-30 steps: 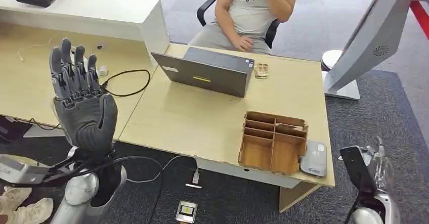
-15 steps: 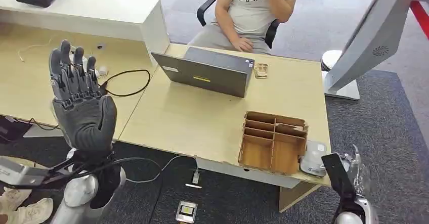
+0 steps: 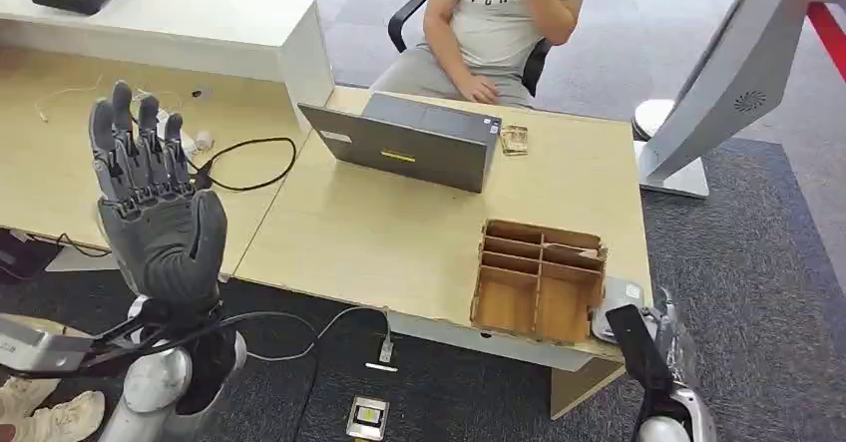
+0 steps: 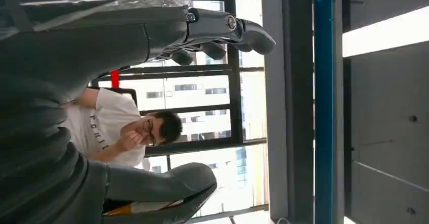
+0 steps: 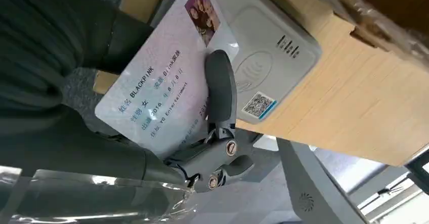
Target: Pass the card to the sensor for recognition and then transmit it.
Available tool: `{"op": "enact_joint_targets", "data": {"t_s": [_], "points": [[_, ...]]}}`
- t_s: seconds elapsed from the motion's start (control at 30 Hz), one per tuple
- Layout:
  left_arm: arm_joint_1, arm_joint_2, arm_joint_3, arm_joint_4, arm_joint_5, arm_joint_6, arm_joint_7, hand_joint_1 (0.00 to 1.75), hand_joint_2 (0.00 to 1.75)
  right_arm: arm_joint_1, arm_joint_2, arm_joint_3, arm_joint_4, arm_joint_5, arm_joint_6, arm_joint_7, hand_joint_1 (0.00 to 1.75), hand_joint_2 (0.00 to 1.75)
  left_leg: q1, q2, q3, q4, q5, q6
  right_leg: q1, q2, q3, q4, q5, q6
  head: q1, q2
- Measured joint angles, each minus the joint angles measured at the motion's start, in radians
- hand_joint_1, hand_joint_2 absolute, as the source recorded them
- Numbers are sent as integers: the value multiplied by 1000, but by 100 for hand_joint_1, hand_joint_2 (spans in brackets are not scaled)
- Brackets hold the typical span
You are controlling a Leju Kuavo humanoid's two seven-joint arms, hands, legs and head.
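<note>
The card [image 5: 162,95], pinched in the right robot hand [image 3: 653,347], is being swung inward from beside the bench [image 3: 399,232] and is now almost over the grey sensor [image 5: 263,57] at its corner, so recognition looks close, while the left robot hand [image 3: 150,198] is held raised, spread and empty.

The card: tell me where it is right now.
The card is in the right hand, at the table's near right corner, just by the grey sensor beside the wooden organizer.
</note>
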Motion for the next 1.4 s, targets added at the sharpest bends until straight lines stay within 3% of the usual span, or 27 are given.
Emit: {"op": "enact_joint_targets", "data": {"t_s": [0.4, 0.9, 1.1, 1.4], "points": [[11, 5, -1, -26, -19, 65, -9, 0, 175, -42, 24, 34, 56, -31, -3, -34, 175, 175, 0, 0, 1, 0, 0, 0, 0, 0, 1, 0, 0, 0, 0, 0], [22, 14, -1, -38, -19, 68, -13, 0, 175, -69, 13, 50, 71, -56, -39, -34, 175, 175, 0, 0, 1, 0, 0, 0, 0, 0, 1, 0, 0, 0, 0, 0], [23, 14, -1, -38, -17, 60, -14, 0, 175, -72, -19, 51, 11, -30, -57, 0, 175, 175, 0, 0, 1, 0, 0, 0, 0, 0, 1, 0, 0, 0, 0, 0], [23, 15, -1, -37, -14, 53, -16, 0, 175, -83, -77, 43, -169, 78, -22, 68, 175, 175, 0, 0, 1, 0, 0, 0, 0, 0, 1, 0, 0, 0, 0, 0]]}}
